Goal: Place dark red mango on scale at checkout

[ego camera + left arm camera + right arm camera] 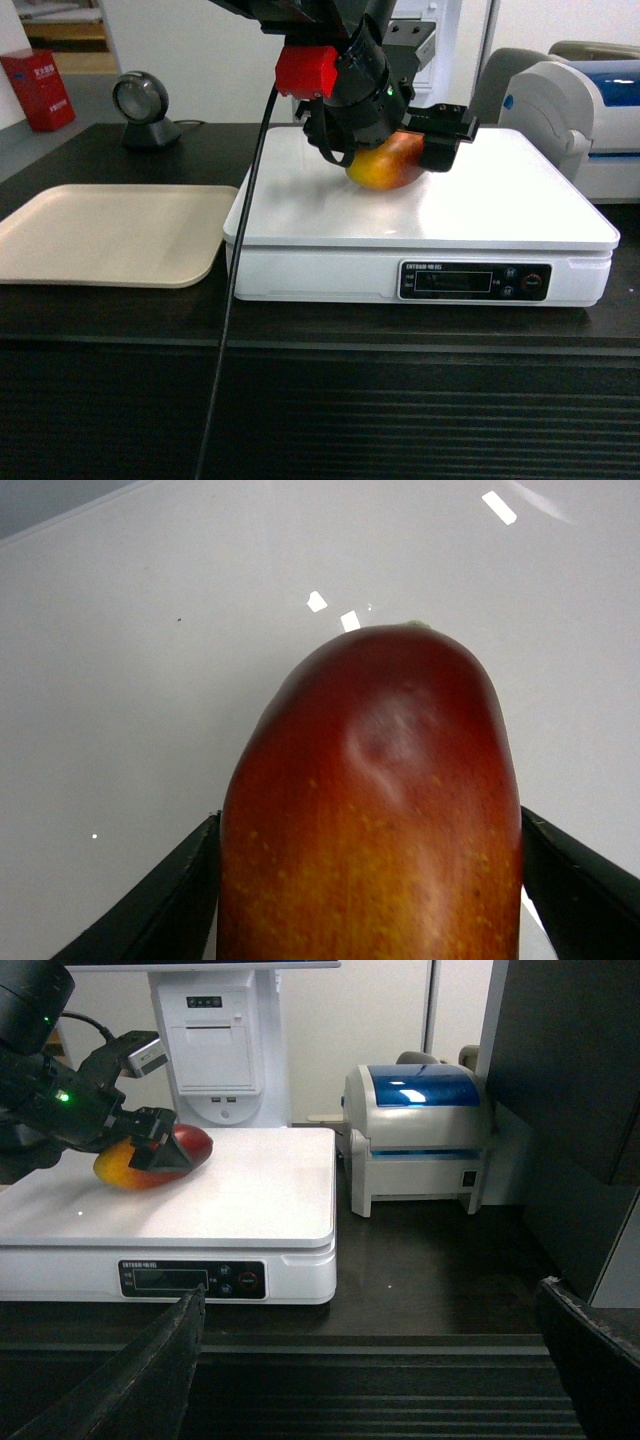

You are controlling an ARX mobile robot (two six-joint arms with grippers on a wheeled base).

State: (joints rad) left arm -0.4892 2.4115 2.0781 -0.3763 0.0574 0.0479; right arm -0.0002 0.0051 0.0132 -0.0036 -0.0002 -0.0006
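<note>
Left tool (405, 150) is opening around the mango (385, 165), one black finger (150, 900) on each flank of the fruit in the wrist view. Under the tool I see the white scale (500, 210), and the mango sits low over its platter, toward the back, on the side away from the printer (585, 110). From the right wrist view the fruit's underside looks to be on the glossy surface or just above it; I cannot tell which, since the tool's finger hides part of the contact line. The red end points away from the tool, the yellow end back toward the wrist.

My right tool (370, 1360) hangs spread and empty, well in front of the table (430, 1280), holding nothing.

I judge the carry is over and I am at the set-down, already letting go. Next move, as I read it: keep spreading the left tool's fingers slowly until the mango clearly bears on the platter. The fruit is oval and smooth, so it may rock or roll a little once freed; I would open evenly on both sides and lift straight up, clear of the skin, before pulling back. The tray (110, 235) to the tool's left plays no part.
</note>
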